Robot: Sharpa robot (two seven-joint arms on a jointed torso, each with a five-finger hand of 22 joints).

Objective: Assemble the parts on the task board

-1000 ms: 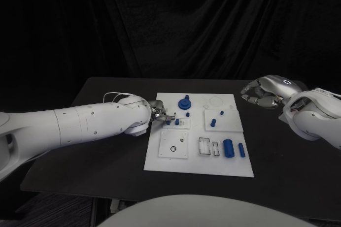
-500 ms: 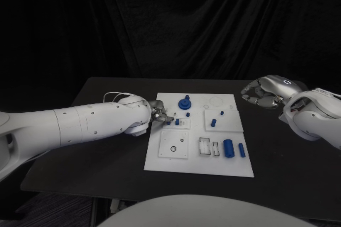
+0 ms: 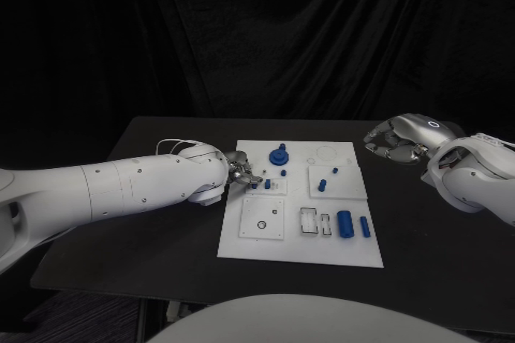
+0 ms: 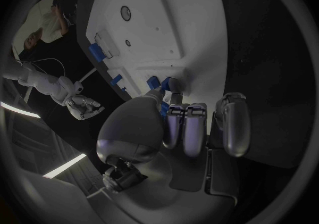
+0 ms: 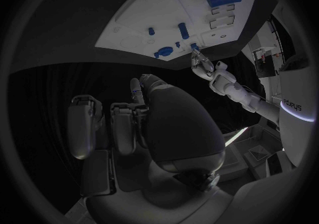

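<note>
Black table (image 3: pixel 161 254), task board (image 3: pixel 295 246) centred, left hand (image 3: pixel 242 173) pinching small blue part (image 3: pixel 254 184) at board's left edge, right hand (image 3: pixel 388 143) clenched beyond right edge.

A black bench (image 3: pixel 161 254) sits in the middle of the head view and reaches from about 9 o'clock over to 3 o'clock. Behind it, from 10 o'clock round to 2 o'clock, hangs a dark curtain (image 3: pixel 257 53) with soft folds. The bench top looks flat and dull, and its near edge runs along the bottom at about 6 o'clock.
</note>
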